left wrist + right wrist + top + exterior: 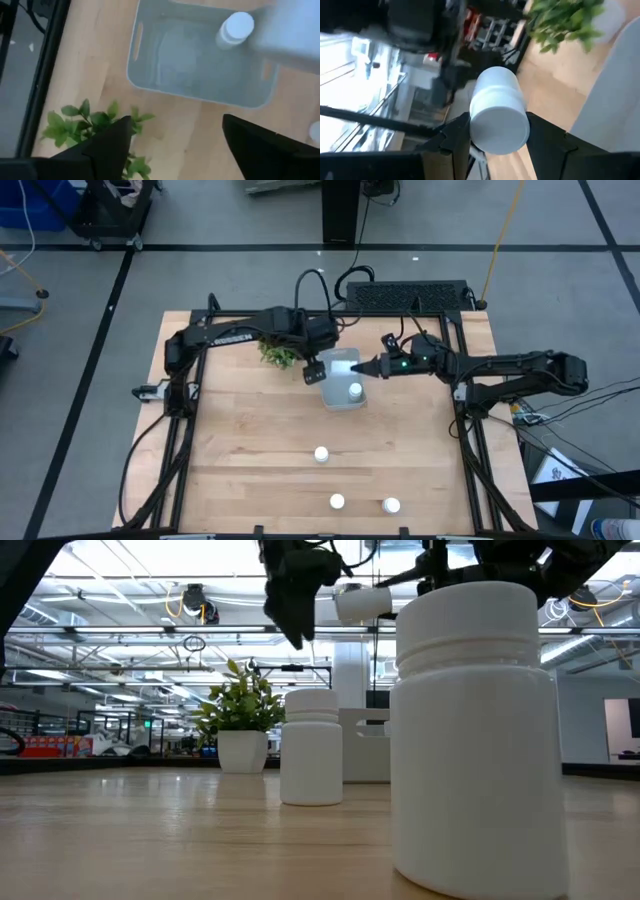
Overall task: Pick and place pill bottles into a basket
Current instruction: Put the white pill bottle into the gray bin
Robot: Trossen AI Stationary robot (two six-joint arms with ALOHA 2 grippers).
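The pale blue-grey basket [338,370] stands at the table's far middle with one white pill bottle [355,391] upright inside; both also show in the left wrist view, the basket [195,95] and the bottle [235,27]. My right gripper [368,367] is shut on another white bottle [499,112] above the basket's right rim; in the low view this bottle [362,603] lies level in the air. My left gripper [175,145] is open and empty, above the table between the basket and the green plant [278,355]. Three more bottles stand on the table: one in the middle [321,454] and two [337,501] [391,505] near the front edge. My right gripper pinches the bottle's two round sides [520,131] between its two fingers, at the end nearer the wrist. The fingers come level from the table's right and lie along the bottle. The bottle lies on its side, lifted clear, its free end [495,77] pointing toward the left arm.
The small potted plant [95,122] stands just left of the basket, under my left gripper. In the low view one bottle [475,730] stands very near the camera and another [312,745] farther back. Bare wood lies between the basket and the front bottles.
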